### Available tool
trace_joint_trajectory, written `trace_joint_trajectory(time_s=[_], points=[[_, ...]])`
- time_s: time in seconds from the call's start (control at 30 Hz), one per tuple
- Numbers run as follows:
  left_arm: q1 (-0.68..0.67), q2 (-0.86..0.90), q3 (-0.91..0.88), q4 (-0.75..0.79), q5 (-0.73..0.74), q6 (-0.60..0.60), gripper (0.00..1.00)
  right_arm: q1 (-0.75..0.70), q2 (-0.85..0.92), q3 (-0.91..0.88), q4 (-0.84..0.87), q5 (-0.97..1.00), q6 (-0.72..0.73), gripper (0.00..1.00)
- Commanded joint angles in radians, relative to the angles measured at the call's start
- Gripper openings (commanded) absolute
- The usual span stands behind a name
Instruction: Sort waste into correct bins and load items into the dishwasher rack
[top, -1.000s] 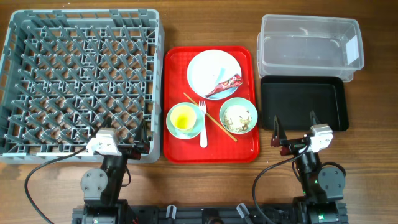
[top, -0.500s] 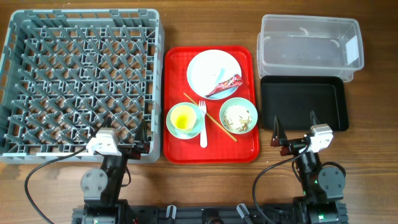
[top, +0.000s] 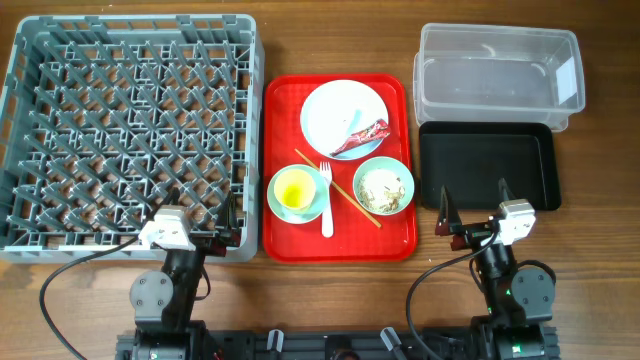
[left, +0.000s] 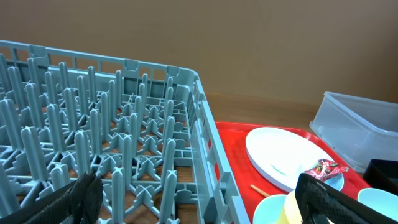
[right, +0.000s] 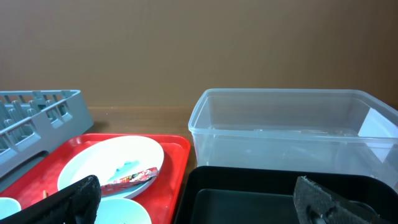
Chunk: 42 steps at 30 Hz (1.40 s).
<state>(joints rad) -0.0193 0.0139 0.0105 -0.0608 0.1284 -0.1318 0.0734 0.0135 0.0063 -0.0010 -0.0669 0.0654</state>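
Red wrapper (top: 366, 134) on the pale blue plate (top: 328, 110), on the red tray (top: 290, 236). Mint-green bowl (top: 398, 175) holds what appear to be scraps. Rack (top: 130, 22) lies left; clear tub (top: 497, 80) and black tray (top: 490, 165) right. Left gripper (top: 205, 212) and right gripper (top: 474, 205) are spread wide and hold nothing.

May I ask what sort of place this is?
Probably a lab mock-up of a dish-clearing station: a wooden table holds a grey dishwasher rack, a red tray of used dishes, a clear tub and a black tray.
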Motion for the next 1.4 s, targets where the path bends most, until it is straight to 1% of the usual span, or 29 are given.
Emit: trace_joint_trajectory(time_s=[0.0,0.43,0.67,0.77,0.87,0.93,1.07,1.17,1.3,1.37], points=[[0.006,-0.007,-0.005,-0.003,0.012,0.016,1.0,0.004,-0.004,-0.001,0.002,-0.002,-0.011,1.0],[0.006,-0.007,-0.005,-0.003,0.011,0.017,1.0,0.004,-0.004,-0.001,0.003,-0.002,-0.01,1.0],[0.006,-0.007,-0.005,-0.004,-0.018,0.016,1.0,0.004,-0.004,-0.001,0.006,-0.001,0.0,1.0],[0.006,-0.006,0.018,-0.018,-0.035,0.013,1.0,0.004,-0.001,0.011,-0.012,-0.001,0.06,1.0],[0.006,0.035,0.092,-0.072,-0.063,-0.035,1.0,0.004,0.035,0.057,-0.05,-0.002,0.128,1.0],[0.006,0.116,0.164,-0.134,-0.063,-0.06,1.0,0.004,0.095,0.114,-0.071,-0.003,0.148,1.0],[0.006,0.319,0.335,-0.225,-0.063,-0.059,1.0,0.004,0.274,0.267,-0.134,-0.033,0.145,1.0],[0.006,0.51,0.519,-0.38,-0.071,-0.059,1.0,0.004,0.457,0.421,-0.203,-0.079,0.141,1.0],[0.006,0.692,0.704,-0.535,-0.071,-0.059,1.0,0.004,0.7,0.626,-0.322,-0.177,0.062,1.0],[0.006,0.774,0.785,-0.612,-0.07,-0.059,1.0,0.004,0.812,0.735,-0.413,-0.206,0.04,1.0]])
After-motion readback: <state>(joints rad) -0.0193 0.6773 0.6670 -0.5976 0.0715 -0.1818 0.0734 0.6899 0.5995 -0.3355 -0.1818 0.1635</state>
